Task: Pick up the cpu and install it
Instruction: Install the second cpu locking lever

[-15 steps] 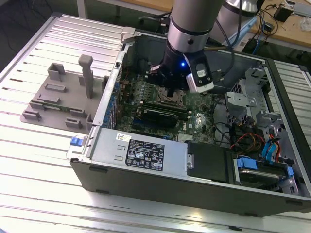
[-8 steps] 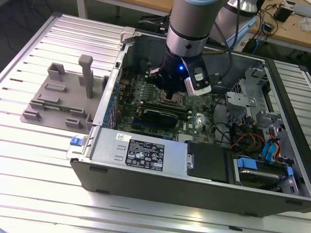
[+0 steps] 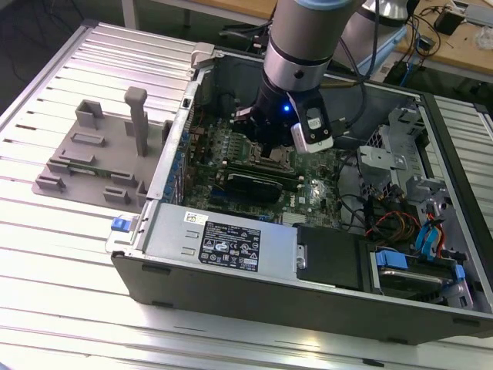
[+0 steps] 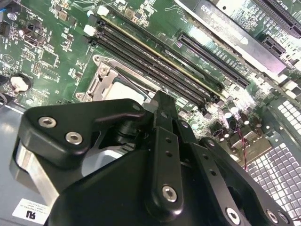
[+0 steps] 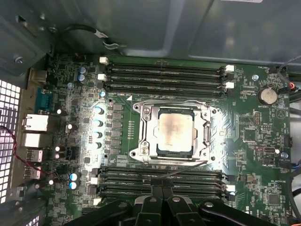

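Black gripper (image 5: 162,186) links fill the near edge of the first wrist view. Its two fingers lie pressed together and I see nothing between them, so it carries no part.

The cpu (image 5: 175,132) is not in the gripper. It sits flat inside the metal socket frame (image 5: 141,136) on the green motherboard (image 5: 249,136), with its silver top facing up. It is slightly rectangular, its longer side running near to far in the first wrist view, and its edges run parallel to the frame. I judge that it is already placed in the socket, but I cannot tell if the frame is locked over it.

From the fingertips, the cpu lies straight ahead, near but apart from them. One bank of memory slots (image 5: 160,173) lies between the two, and a second bank lies on the far side of the socket.

In the exterior view, the arm stands down inside the open computer case (image 3: 231,254), over the socket area. The case lies on a ribbed metal table (image 3: 62,254).
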Action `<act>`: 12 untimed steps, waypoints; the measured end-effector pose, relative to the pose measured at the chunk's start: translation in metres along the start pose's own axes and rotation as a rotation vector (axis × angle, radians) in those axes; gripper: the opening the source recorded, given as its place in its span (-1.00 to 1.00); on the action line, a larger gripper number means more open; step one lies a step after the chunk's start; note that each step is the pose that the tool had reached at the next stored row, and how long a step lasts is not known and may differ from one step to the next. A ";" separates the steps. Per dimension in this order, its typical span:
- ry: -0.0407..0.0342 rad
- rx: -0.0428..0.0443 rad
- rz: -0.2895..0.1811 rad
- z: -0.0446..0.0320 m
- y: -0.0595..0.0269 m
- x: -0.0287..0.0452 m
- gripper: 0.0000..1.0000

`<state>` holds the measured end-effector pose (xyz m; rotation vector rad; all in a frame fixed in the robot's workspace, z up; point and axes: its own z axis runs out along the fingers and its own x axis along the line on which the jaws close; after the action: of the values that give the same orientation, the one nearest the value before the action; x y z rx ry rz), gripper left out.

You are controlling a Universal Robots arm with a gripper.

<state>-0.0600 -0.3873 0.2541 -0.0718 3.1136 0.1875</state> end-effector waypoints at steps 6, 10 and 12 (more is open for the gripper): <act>0.0028 0.0009 0.005 0.0188 0.0012 0.0008 -0.79; 0.0016 0.0009 0.014 0.0262 0.0042 0.0064 -0.79; 0.0009 0.0011 0.020 0.0303 0.0041 0.0097 -0.79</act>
<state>-0.0693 -0.3800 0.2243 -0.0410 3.1164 0.1862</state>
